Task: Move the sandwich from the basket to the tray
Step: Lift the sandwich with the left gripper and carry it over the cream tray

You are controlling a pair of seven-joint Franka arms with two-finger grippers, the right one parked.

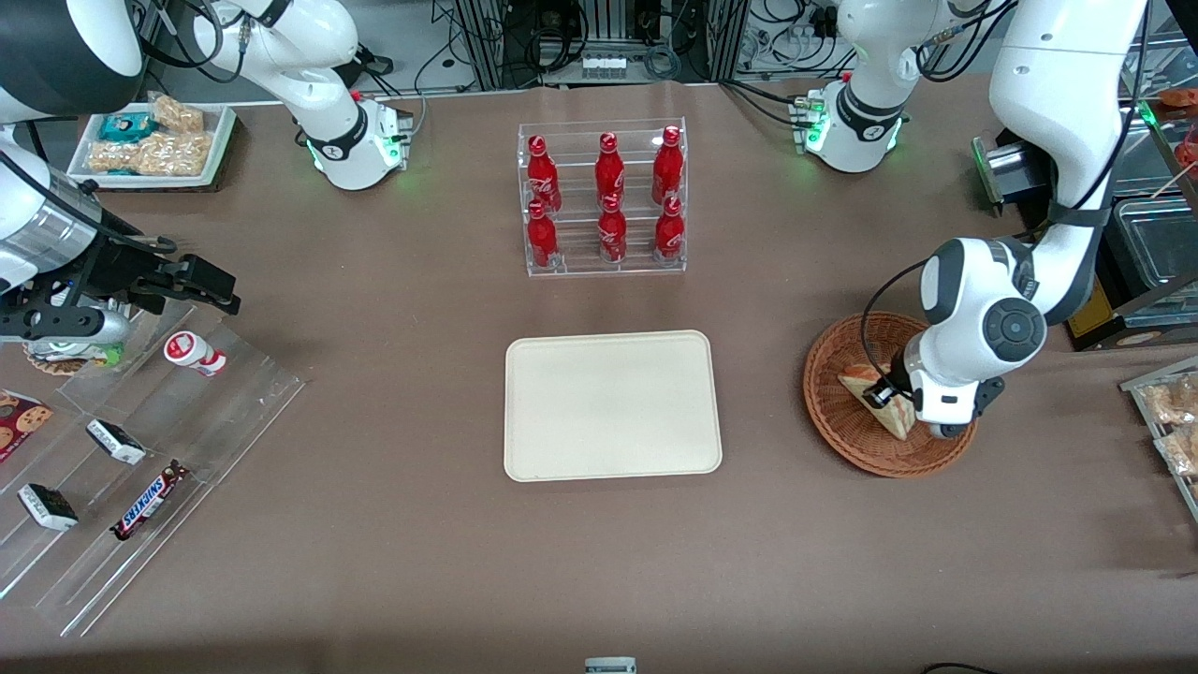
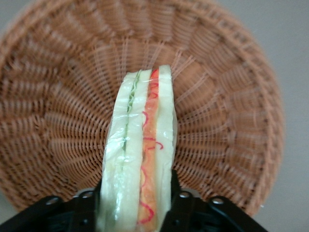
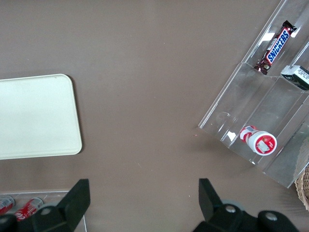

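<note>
Claw (image 2: 134,205) sits low in the basket (image 1: 847,440), fingers closed against both bread faces of the sandwich (image 2: 140,150); judged light, soft and slick in its wrap, it wants a gentle flat-sided hold for carriage to the tray (image 1: 613,404).

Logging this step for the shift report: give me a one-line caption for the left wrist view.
Gripper closed on the wrapped sandwich above the wicker basket.
</note>
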